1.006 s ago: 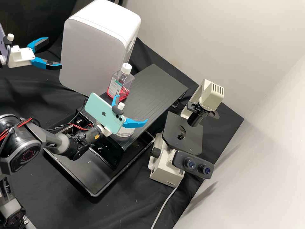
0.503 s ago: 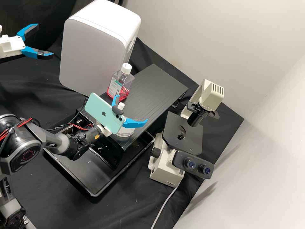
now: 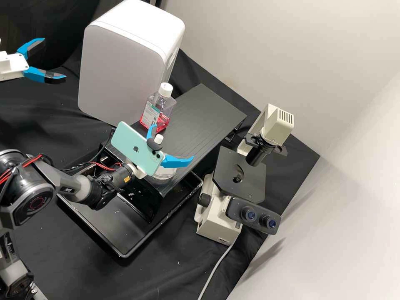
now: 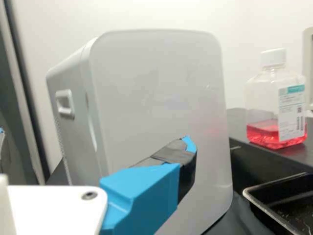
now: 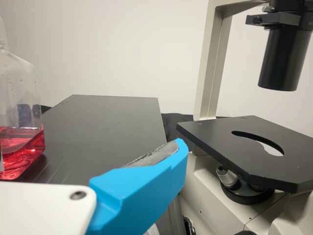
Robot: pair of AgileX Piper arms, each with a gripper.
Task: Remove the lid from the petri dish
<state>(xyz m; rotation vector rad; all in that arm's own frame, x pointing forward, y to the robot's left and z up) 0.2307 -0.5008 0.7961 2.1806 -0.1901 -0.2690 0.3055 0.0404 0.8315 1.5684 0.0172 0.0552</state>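
On the black table [image 3: 166, 266], our right tool [image 3: 173, 142] gapes wide and empty; the clear round petri dish [image 3: 162, 176] sits just beneath it, at six o'clock.

- At the back left of your bench stands a white, round-cornered cabinet [image 3: 129, 62] with a recessed grip in its side.
- Just in front of it you have a clear flask [image 3: 158, 109] – white cap, red liquid low inside – upright on the near-cabinet corner of a ribbed black platform [image 3: 204, 116].
- Under the platform lies your shallow black tray [image 3: 121, 233], flecked with white.
- To the right you'll see an inverted microscope [image 3: 239, 183] – black stage, twin eyepieces – with a white cable [image 3: 216, 266] trailing forward.
- A black cloth [image 3: 50, 116] covers the bench.
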